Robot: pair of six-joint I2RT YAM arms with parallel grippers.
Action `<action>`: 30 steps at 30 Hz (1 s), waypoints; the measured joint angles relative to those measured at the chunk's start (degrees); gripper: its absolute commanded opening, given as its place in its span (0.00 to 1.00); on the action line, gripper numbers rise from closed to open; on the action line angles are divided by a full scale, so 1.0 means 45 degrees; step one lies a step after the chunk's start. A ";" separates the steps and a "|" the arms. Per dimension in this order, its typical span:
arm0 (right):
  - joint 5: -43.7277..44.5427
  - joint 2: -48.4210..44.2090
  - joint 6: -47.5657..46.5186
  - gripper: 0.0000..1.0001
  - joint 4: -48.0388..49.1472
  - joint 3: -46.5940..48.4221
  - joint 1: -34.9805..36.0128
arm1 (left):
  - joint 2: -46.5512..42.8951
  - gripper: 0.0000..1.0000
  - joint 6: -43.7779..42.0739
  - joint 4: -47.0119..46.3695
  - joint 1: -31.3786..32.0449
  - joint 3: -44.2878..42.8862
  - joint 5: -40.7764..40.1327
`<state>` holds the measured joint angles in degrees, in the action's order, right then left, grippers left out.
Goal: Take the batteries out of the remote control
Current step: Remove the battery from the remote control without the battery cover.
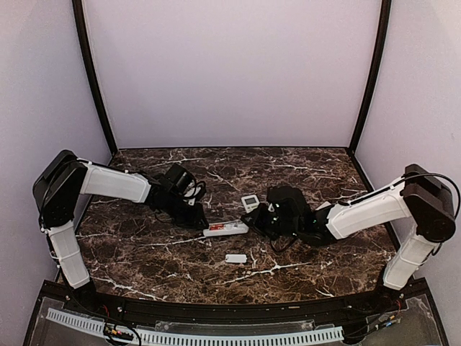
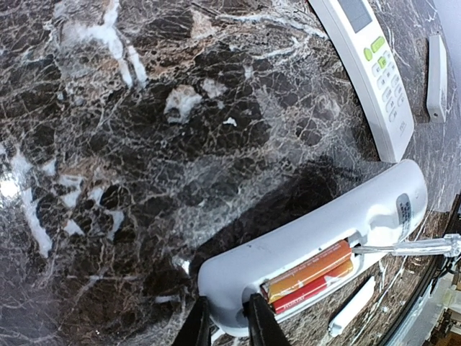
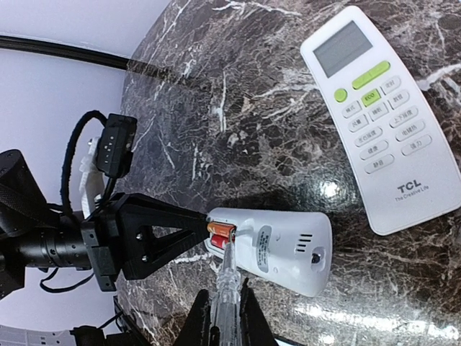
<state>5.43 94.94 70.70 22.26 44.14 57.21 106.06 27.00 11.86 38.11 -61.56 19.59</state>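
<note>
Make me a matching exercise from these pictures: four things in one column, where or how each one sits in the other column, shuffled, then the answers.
Things:
1. batteries
2. green-buttoned remote
3. clear stick
4. open-backed remote

States:
A. gripped by the right tool
B. lying face up, nothing touching it
C. sitting in the open compartment
D. clamped at one end by the left tool

Pairs: 1-C, 2-B, 3-A, 4-D.

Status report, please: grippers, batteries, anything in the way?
Left gripper shut on white remote, compartment open. Right gripper shut on clear tool, tip at batteries, both seated. Nothing in the way.
</note>
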 measured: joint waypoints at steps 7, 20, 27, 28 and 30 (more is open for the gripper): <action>-0.0418 -0.0457 -0.0029 0.00 0.1904 -0.0024 0.0097 | 0.0199 0.18 -0.0107 -0.0199 0.0107 -0.0151 -0.0092; -0.0015 -0.0811 0.0083 0.00 0.1457 -0.0053 0.0097 | 0.0199 0.18 -0.0194 -0.0199 0.0112 -0.0165 -0.0097; 0.0806 -0.1404 0.0063 0.00 -0.1137 -0.0010 0.0102 | 0.0204 0.18 -0.0194 -0.0199 0.0126 -0.0170 -0.0107; 0.0831 -0.1409 0.0063 0.00 -0.1413 -0.0005 0.0107 | 0.0204 0.18 -0.0194 -0.0204 0.0126 -0.0170 -0.0112; 0.0845 -0.1409 0.0063 0.00 -0.1826 0.0000 0.0107 | 0.0204 0.18 -0.0194 -0.0204 0.0131 -0.0170 -0.0112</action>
<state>9.23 88.60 70.98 14.04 44.14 57.69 106.98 26.13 10.94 38.70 -62.33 19.09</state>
